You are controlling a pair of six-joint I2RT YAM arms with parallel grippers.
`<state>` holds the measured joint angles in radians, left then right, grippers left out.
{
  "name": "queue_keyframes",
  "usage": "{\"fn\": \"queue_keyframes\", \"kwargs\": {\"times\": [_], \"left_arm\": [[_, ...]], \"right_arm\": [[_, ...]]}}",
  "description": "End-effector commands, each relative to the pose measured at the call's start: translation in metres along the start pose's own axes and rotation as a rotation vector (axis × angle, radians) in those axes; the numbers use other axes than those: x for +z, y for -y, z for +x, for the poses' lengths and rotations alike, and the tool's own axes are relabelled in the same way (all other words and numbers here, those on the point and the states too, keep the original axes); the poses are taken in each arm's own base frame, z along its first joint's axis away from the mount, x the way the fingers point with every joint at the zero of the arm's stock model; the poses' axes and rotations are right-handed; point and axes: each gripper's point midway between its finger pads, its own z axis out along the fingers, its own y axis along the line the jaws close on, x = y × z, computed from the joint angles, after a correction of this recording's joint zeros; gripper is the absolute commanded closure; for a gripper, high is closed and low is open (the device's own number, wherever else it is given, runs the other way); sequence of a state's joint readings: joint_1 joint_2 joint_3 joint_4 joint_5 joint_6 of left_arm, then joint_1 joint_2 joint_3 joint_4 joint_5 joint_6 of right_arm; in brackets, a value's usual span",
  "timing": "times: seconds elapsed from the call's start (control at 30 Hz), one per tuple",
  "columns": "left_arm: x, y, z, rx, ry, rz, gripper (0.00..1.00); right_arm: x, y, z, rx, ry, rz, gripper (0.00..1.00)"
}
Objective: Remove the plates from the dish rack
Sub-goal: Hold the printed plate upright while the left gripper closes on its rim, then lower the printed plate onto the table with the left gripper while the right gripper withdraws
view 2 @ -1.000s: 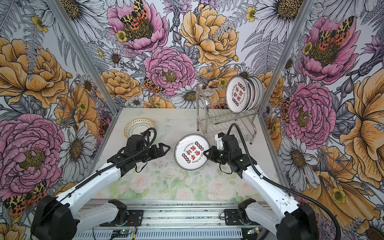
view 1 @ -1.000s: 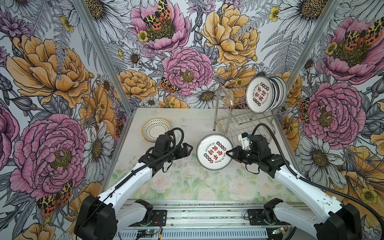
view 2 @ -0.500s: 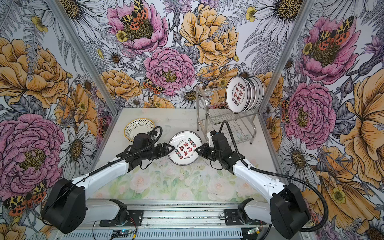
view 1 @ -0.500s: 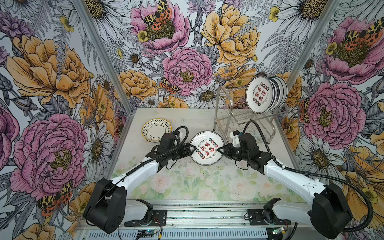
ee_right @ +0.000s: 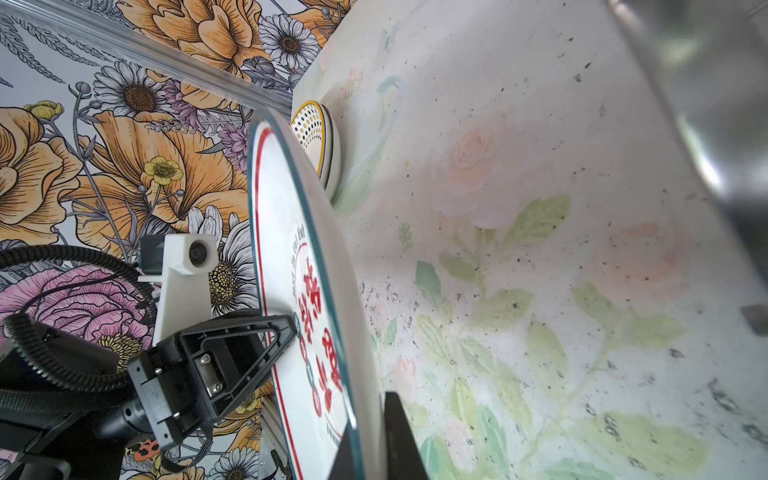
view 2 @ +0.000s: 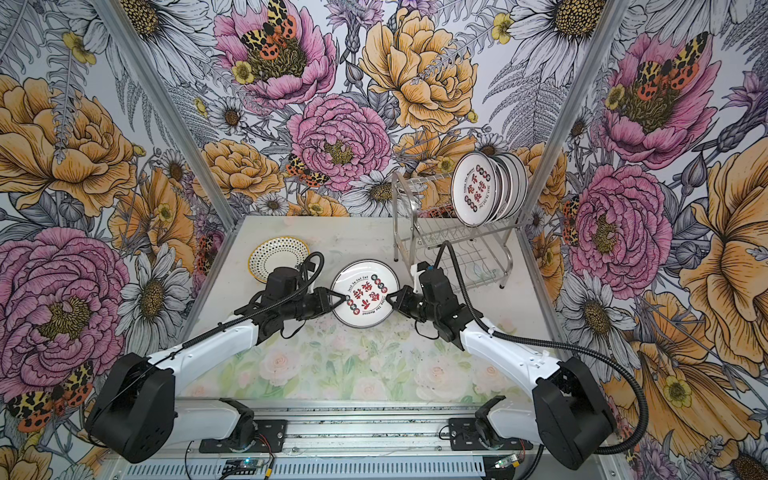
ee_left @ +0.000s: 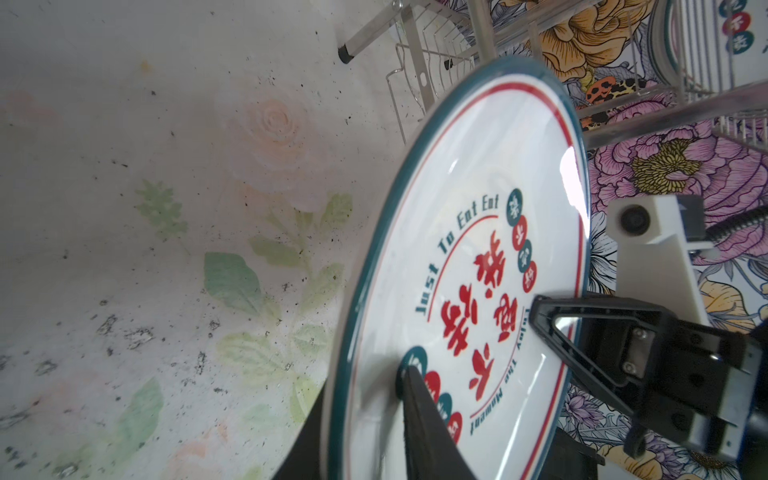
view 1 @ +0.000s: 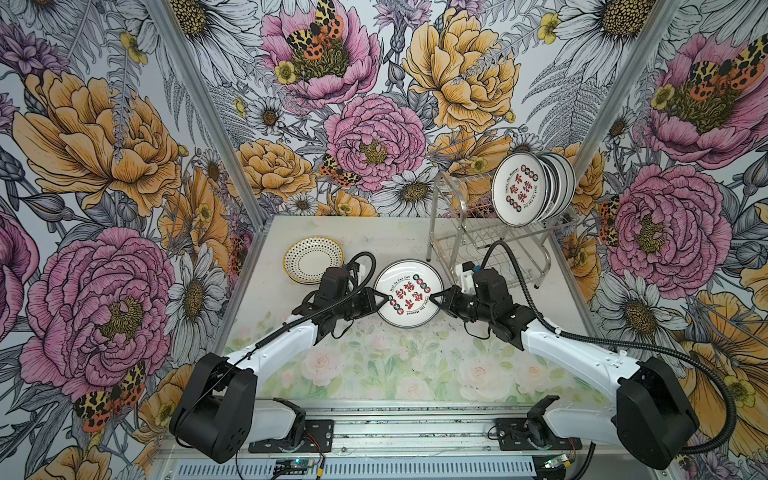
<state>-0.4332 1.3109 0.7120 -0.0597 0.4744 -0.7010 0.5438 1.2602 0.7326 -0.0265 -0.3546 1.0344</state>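
A white plate with red characters and a teal rim (view 1: 409, 294) (view 2: 365, 293) hangs tilted over the middle of the table. My right gripper (view 1: 435, 297) (ee_right: 370, 419) is shut on its right rim, one finger on each face. My left gripper (view 1: 384, 297) (ee_left: 365, 386) is closing on its left rim, one finger over the printed face (ee_left: 478, 270). The dish rack (view 1: 490, 237) (view 2: 449, 232) stands at the back right, with several plates (view 1: 521, 189) (view 2: 478, 189) upright on its upper tier.
A yellow-rimmed dotted plate (view 1: 313, 259) (view 2: 278, 257) lies flat at the back left of the table, just behind my left wrist. The rack's lower tier (ee_left: 415, 75) is close behind the held plate. Floral walls close in three sides.
The right arm carried the plate left and toward the back. The left gripper came in from the left and began to close on the plate's left rim.
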Motion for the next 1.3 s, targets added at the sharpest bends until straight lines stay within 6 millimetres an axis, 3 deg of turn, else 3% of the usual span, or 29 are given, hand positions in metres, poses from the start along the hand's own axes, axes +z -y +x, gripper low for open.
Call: {"fn": "queue_keyframes", "kwargs": {"times": [0.0,0.27,0.43,0.6,1.07,1.27], "left_arm": [[0.002,0.007,0.006,0.025,-0.019,0.047,0.79],[0.005,0.0,0.009,0.001,-0.029,0.051,0.92],[0.005,-0.016,0.008,-0.034,-0.031,0.003,1.0],[-0.003,-0.025,0.005,-0.053,-0.015,-0.01,1.0],[-0.055,-0.096,-0.014,-0.23,0.108,-0.146,1.0],[-0.082,-0.136,-0.016,-0.309,0.178,-0.253,1.0]], "right_arm": [[0.002,-0.022,-0.007,-0.041,0.036,-0.075,0.99],[0.007,-0.023,-0.005,-0.05,0.031,-0.075,0.83],[0.01,-0.025,-0.005,-0.061,0.029,-0.073,0.72],[0.01,-0.022,-0.004,-0.069,0.026,-0.055,0.55],[0.011,0.016,0.013,-0.07,-0.012,0.094,0.49],[0.012,0.011,0.022,-0.131,-0.053,0.092,0.48]]}}
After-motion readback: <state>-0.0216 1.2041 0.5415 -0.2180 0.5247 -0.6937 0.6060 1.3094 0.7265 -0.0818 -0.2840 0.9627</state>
